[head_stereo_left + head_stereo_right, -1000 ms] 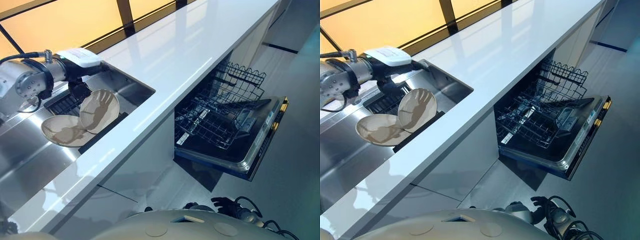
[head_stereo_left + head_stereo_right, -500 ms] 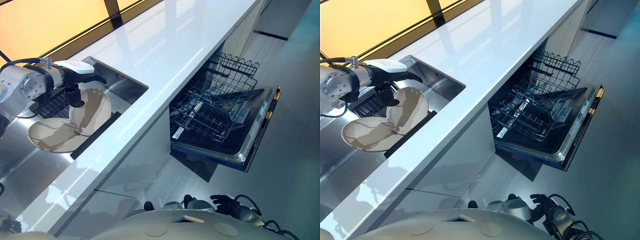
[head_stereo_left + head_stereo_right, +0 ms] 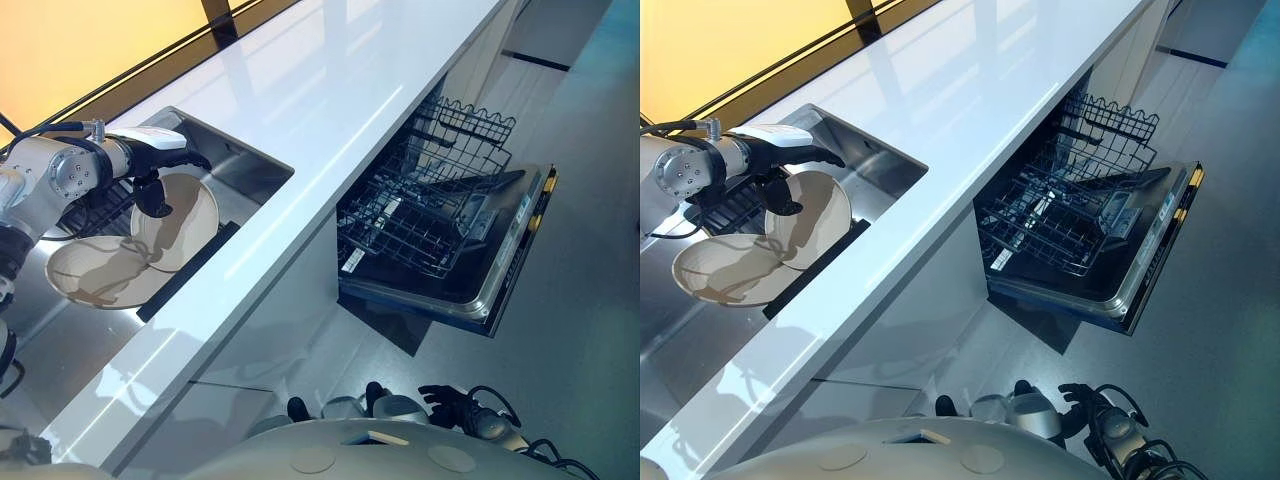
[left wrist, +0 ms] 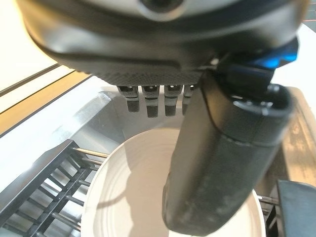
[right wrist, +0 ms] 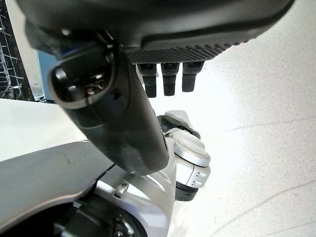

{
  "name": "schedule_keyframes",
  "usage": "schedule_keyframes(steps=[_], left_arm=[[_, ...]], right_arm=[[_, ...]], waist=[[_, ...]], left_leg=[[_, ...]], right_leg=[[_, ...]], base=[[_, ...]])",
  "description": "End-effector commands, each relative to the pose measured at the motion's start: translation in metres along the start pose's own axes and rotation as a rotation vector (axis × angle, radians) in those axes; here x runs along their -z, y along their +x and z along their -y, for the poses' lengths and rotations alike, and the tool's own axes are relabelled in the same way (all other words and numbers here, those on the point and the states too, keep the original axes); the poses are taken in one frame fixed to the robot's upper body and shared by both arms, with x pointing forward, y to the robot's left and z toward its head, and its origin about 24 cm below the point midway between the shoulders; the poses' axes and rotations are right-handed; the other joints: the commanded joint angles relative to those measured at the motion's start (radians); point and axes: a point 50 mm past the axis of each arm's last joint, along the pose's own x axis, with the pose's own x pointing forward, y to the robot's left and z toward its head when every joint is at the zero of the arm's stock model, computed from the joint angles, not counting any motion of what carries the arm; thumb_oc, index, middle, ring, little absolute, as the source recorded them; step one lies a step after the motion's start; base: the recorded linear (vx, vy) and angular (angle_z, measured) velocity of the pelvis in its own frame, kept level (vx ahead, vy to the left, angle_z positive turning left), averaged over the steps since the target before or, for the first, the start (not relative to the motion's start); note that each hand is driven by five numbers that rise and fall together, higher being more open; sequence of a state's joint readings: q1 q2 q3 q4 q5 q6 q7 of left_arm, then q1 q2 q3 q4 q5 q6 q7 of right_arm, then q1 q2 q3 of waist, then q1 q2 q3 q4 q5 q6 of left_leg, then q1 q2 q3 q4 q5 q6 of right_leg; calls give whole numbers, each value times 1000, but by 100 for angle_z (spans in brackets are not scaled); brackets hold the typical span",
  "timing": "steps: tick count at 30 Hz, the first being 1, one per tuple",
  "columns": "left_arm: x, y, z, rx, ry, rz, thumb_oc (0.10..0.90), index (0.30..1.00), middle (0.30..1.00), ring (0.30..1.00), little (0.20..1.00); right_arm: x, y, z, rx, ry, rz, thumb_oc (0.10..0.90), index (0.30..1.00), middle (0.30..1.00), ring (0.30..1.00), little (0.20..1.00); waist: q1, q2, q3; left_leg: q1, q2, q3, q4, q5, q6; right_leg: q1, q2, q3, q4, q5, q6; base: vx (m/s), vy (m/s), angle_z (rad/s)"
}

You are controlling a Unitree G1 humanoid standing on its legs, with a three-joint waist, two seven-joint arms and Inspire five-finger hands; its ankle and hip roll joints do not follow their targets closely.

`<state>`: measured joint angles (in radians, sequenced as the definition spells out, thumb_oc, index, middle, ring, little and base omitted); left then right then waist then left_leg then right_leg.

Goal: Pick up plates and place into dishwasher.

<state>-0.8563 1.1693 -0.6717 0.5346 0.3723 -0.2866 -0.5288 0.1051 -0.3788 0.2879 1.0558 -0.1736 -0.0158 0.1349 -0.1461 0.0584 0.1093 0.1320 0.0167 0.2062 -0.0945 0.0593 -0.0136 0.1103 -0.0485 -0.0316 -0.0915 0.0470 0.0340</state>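
While under open left hand (image 3: pixel 150 190) fingers, tilted plate (image 3: pixel 178 222) beside flat plate (image 3: pixel 90 275) in sink (image 3: pixel 245 165); dishwasher rack (image 3: pixel 430 215) unloaded.

At nine o'clock, your left arm (image 3: pixel 60 175) is silver-grey, its round joint housing dotted with small screws, and a white cover (image 3: pixel 155 138) caps the wrist. The left hand (image 4: pixel 148 59) is dark, with a finely stippled palm and a blue patch (image 4: pixel 276 57) beside the thumb. The right hand (image 3: pixel 445 405), at five o'clock, is equally dark.
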Motion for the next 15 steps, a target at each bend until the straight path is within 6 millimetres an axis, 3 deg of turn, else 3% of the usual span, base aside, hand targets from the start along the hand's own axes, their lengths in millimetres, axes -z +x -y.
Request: schedule_keyframes(steps=[1,15], left_arm=[[20,-34,-78,-247,-44,-85,800,900,900,900,900],[10,-28,-72,-120,-7,-43,800,900,900,900,900]], right_arm=[[-14,0,14,24,-1,60,800,900,900,900,900],[-15,0,14,25,-2,59,800,900,900,900,900]], waist=[[-9,26,-7],[-10,28,-5]], left_leg=[[27,-93,38,50,-159,83],[27,-95,38,48,-157,79]], right_leg=[[-58,23,-9,104,-53,96],[-55,23,-14,97,-50,97]], base=[[0,0,0],[0,0,0]])
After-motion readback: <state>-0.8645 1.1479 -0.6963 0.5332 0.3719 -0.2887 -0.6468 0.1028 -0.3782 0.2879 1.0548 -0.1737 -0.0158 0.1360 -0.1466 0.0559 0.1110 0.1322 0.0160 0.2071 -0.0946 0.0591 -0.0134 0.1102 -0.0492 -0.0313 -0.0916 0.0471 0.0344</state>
